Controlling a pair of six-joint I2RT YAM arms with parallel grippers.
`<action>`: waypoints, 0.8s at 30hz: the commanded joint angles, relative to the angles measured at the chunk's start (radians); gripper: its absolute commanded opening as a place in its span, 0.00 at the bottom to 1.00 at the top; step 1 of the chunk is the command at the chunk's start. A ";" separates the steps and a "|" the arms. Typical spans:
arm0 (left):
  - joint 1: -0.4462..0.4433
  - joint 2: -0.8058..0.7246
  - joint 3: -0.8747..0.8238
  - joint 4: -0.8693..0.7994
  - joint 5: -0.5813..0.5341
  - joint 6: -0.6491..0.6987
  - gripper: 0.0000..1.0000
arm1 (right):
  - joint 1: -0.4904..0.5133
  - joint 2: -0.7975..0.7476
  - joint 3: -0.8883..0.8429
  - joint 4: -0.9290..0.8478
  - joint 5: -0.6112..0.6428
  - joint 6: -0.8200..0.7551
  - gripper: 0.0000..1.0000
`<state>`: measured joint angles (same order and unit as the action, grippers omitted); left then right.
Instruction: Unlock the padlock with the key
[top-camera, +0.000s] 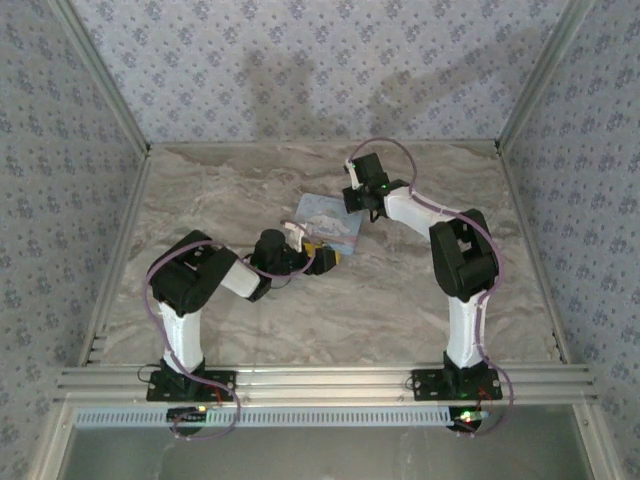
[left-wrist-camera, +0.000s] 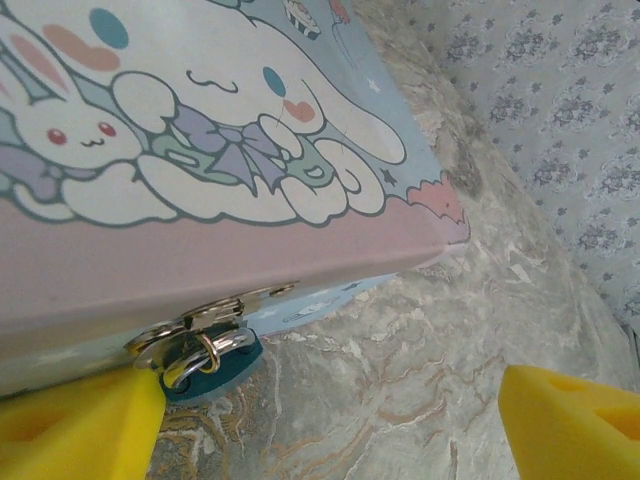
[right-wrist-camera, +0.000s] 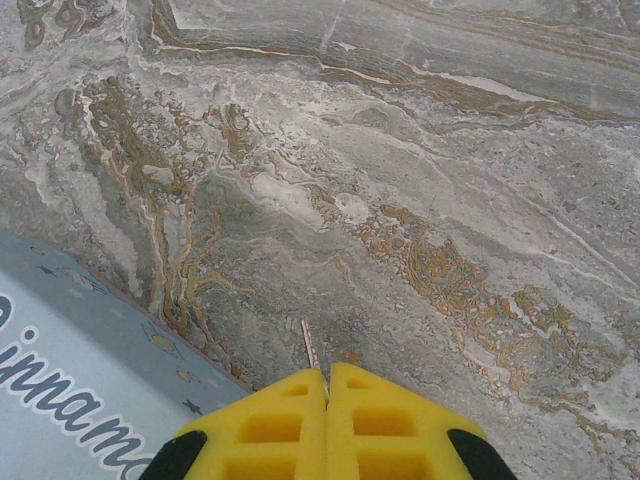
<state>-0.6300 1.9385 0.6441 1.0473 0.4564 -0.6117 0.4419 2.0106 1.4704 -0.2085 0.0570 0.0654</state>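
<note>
Yellow fingers (right-wrist-camera: 270, 430) of the right hand (right-wrist-camera: 328, 374) pinch the key (right-wrist-camera: 308, 342). Left hand (left-wrist-camera: 328, 400) gapes, padlock (left-wrist-camera: 215, 370) just beside one finger.

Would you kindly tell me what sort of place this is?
Probably a robot test booth: marble-look table, patterned panels in a metal frame, left arm and right arm bolted at the near edge.

We see a robotics lab test cell: the marble-patterned table (top-camera: 330, 320) is boxed in on three sides by panels (top-camera: 300, 60) papered in a blue floral print, aluminium posts (top-camera: 533, 85) rise at its far corners, and a cabled left arm (top-camera: 195, 290) and right arm (top-camera: 462, 265) are bolted to a slotted aluminium rail (top-camera: 330, 380) along its near edge.
</note>
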 joint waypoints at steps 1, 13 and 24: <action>-0.004 -0.008 -0.002 -0.039 -0.015 0.020 0.87 | 0.011 -0.006 -0.025 -0.029 0.001 -0.006 0.00; -0.007 0.072 -0.018 0.185 0.131 -0.021 0.79 | 0.018 -0.001 -0.016 -0.032 0.005 -0.005 0.00; -0.006 0.097 -0.008 0.181 0.085 -0.070 0.69 | 0.021 -0.001 -0.019 -0.030 0.009 -0.004 0.00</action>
<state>-0.6350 2.0129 0.6376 1.1904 0.5453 -0.6491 0.4488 2.0102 1.4685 -0.2020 0.0681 0.0658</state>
